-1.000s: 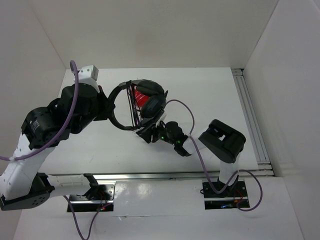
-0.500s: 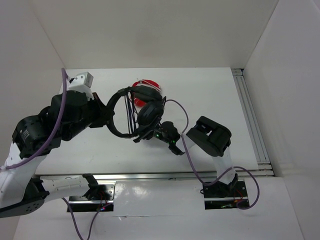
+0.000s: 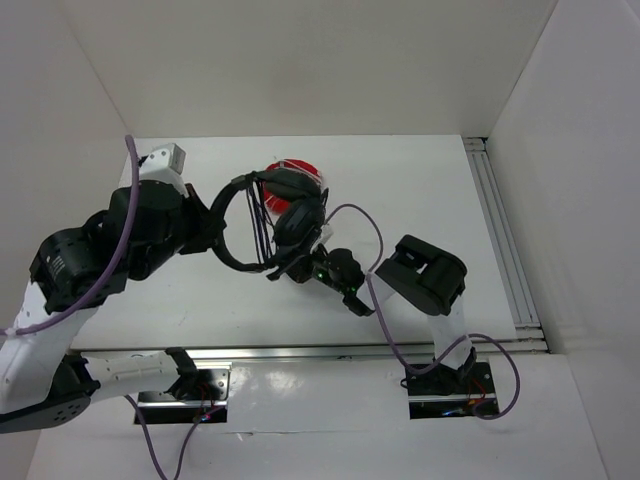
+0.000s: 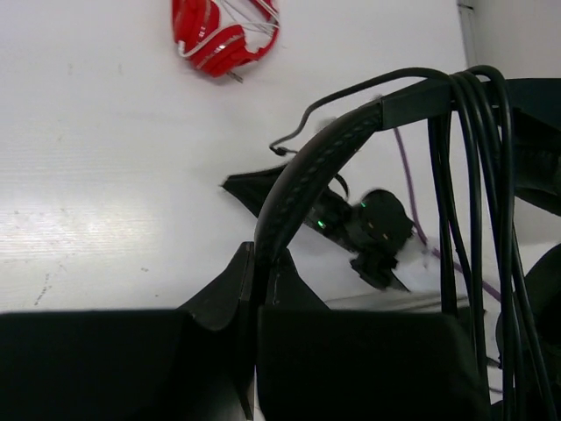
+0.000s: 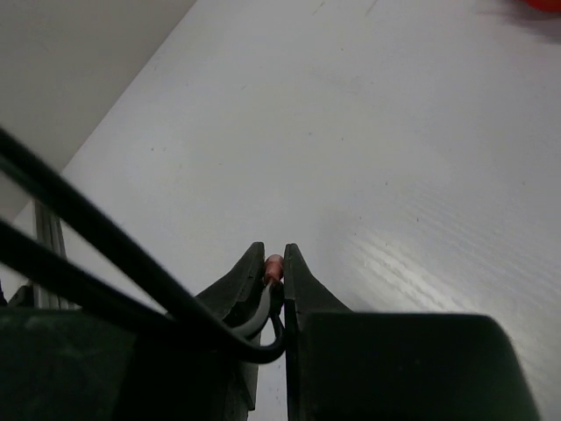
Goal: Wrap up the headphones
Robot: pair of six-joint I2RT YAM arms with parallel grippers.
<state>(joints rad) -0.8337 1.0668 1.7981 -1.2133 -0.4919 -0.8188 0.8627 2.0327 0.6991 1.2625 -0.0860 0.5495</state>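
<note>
We pinched the headphones (image 4: 307,175) by the band in our left gripper (image 4: 256,263), and our right gripper (image 5: 273,267), well below the earcup (image 3: 297,224), pinched the cable (image 4: 451,219) end.

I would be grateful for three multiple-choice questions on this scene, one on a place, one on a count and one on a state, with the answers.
1. Where does the left gripper grip the black headphones?
A. the headband
B. an earcup
C. nowhere, it hangs open

2. How many pairs of headphones are in view?
A. one
B. two
C. three

3. What is the right gripper doing?
A. hanging open
B. shut on the end of the cable
C. shut on an earcup

Answers:
1 A, the left wrist view shows the headband running between its fingers.
2 B, there is the black pair, plus the red headphones lying on the table.
3 B, the right wrist view shows its fingers pinching the cable's tip.
</note>
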